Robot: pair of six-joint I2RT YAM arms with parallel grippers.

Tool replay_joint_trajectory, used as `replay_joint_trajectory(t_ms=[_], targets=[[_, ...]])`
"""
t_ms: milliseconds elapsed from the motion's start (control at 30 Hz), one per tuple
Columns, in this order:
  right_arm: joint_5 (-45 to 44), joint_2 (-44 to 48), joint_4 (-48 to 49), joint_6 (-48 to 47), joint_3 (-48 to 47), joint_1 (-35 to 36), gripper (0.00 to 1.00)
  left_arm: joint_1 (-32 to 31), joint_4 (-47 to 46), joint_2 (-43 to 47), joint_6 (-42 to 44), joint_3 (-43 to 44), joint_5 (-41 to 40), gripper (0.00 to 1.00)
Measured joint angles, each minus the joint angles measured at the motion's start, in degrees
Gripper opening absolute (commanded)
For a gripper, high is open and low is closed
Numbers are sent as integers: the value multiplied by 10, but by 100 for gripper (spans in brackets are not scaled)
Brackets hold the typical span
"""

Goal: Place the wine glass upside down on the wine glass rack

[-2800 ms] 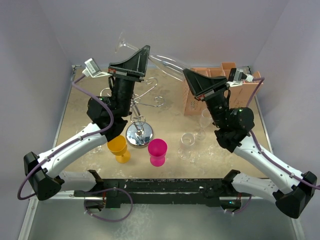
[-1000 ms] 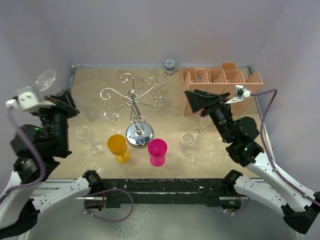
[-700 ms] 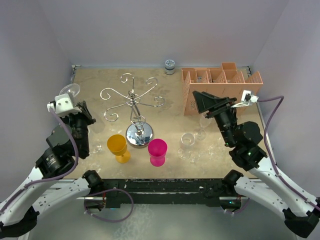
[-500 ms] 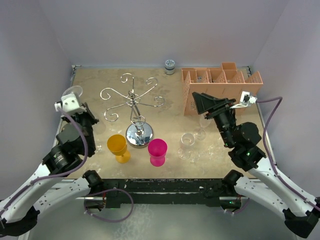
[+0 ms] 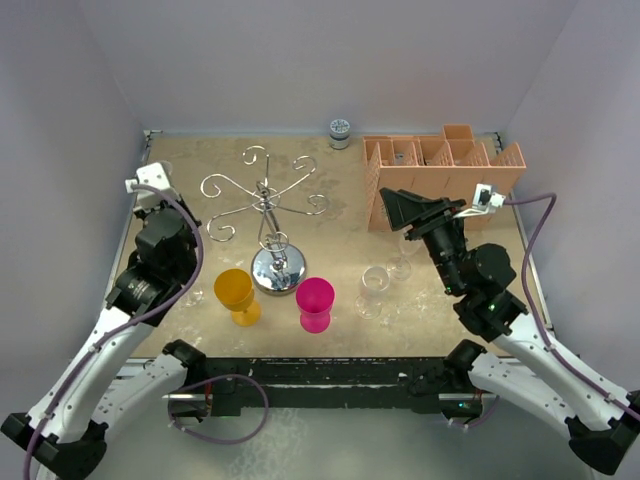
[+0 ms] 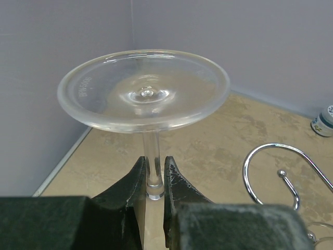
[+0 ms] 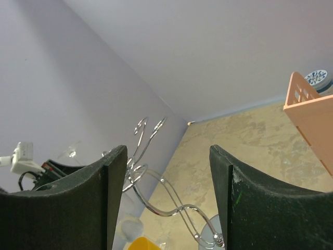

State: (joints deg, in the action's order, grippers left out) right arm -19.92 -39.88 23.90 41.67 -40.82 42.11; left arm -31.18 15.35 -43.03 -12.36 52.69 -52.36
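The wine glass point(image 6: 144, 88) hangs upside down, its round foot on top and its bowl hidden below. My left gripper point(image 6: 152, 177) is shut on its thin stem. In the top view the left gripper point(image 5: 153, 195) is over the table's left edge, left of the wine glass rack point(image 5: 265, 200), a silver wire stand on a mirrored base point(image 5: 278, 270). One scroll arm point(image 6: 270, 172) shows at the right of the left wrist view. My right gripper point(image 5: 402, 212) is open, raised right of the rack and pointing toward it. The rack's curled arms point(image 7: 171, 200) show between its fingers.
A yellow cup point(image 5: 236, 295) and a pink cup point(image 5: 316, 303) stand in front of the rack base. Clear glasses point(image 5: 373, 290) stand at centre right, and another point(image 5: 190, 295) is by the left arm. An orange-pink slotted box point(image 5: 440, 165) sits back right, and a small jar point(image 5: 340, 132) by the back wall.
My left arm has swung outward and down from over the middle of the table, carrying the glass away to the rack's left side. The right gripper has come down and opened.
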Motion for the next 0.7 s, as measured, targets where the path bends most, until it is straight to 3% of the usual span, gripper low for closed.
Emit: replay_joint_trajectory(t_ms=[467, 700], targets=[[2, 16, 4, -1, 1, 0, 66, 193, -15, -51, -8, 12, 335, 0], [16, 12, 4, -1, 1, 0, 66, 223, -26, -13, 11, 10, 466, 0]])
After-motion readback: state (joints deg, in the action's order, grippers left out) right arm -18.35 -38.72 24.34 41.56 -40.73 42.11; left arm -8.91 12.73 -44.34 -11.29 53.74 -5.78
